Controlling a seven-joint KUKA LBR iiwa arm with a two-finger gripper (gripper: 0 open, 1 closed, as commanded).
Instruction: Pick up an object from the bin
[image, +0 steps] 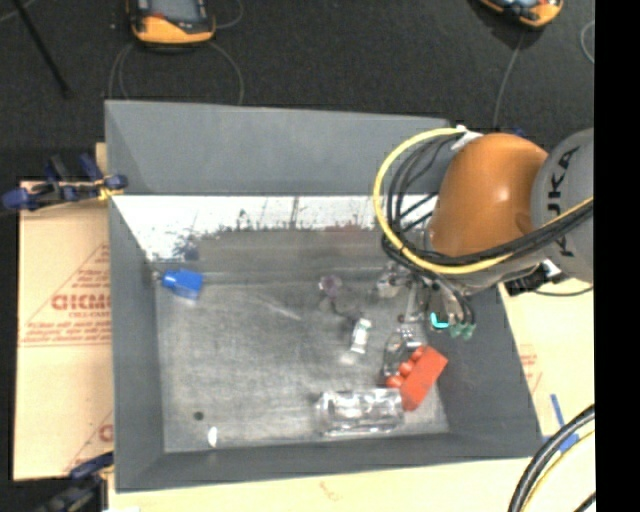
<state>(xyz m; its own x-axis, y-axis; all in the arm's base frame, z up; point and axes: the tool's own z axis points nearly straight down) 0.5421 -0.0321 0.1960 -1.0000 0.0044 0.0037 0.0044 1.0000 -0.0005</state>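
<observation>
- Currently the end effector (403, 348) hangs low in the right half of the bin (135, 330), at the upper-left end of a red block (424, 378).
- That block lies near the right wall, its long axis slanting from lower left to upper right, and most of it sits to the lower right of the end effector.
- Whether the end effector is apart or together cannot be told.
- A clear crumpled wrapper (358, 411) lies just beside the block and could probably get in the way.

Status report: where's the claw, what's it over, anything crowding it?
Claw low at bin's right side, over red block's upper end. Clear plastic piece close beside block. Small white piece left of claw.
</observation>
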